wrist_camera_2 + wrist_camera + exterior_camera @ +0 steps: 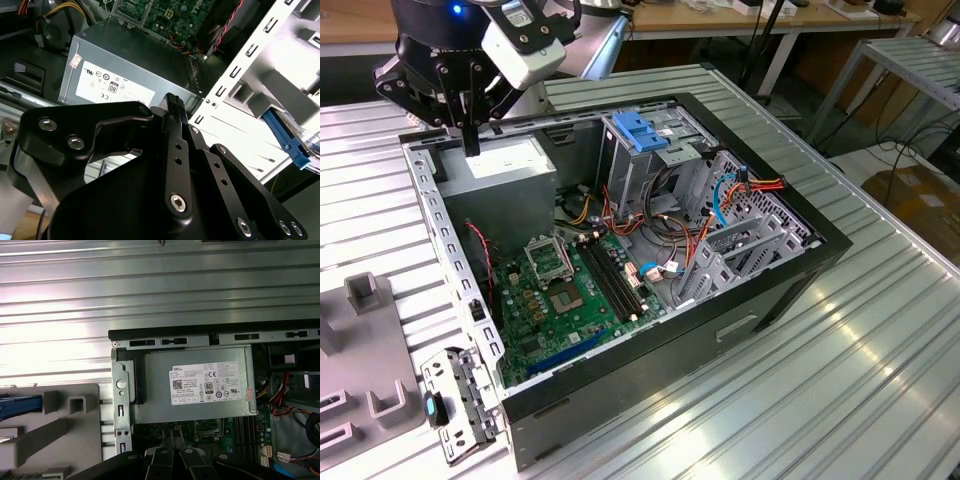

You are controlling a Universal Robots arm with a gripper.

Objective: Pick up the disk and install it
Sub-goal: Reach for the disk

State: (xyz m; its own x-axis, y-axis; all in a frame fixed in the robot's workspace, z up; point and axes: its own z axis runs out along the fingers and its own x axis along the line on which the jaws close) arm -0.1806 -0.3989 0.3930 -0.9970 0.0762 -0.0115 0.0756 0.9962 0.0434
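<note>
— How does the gripper (470, 140) stand?
— Clenched, fingers together on nothing, just over the grey power supply (505, 170) in a corner of the case (780, 188).
— The disk (17, 406)?
— Outside the case, blue-railed, at the grey holder (75, 410) beside it in the first wrist view.

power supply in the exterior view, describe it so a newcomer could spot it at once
Start at the open computer case lying on the ribbed metal table. In its far corner on the exterior view's left, just below the end effector, sits the power supply: a plain grey metal box with a white label, unlike the green motherboard beside it.
</note>
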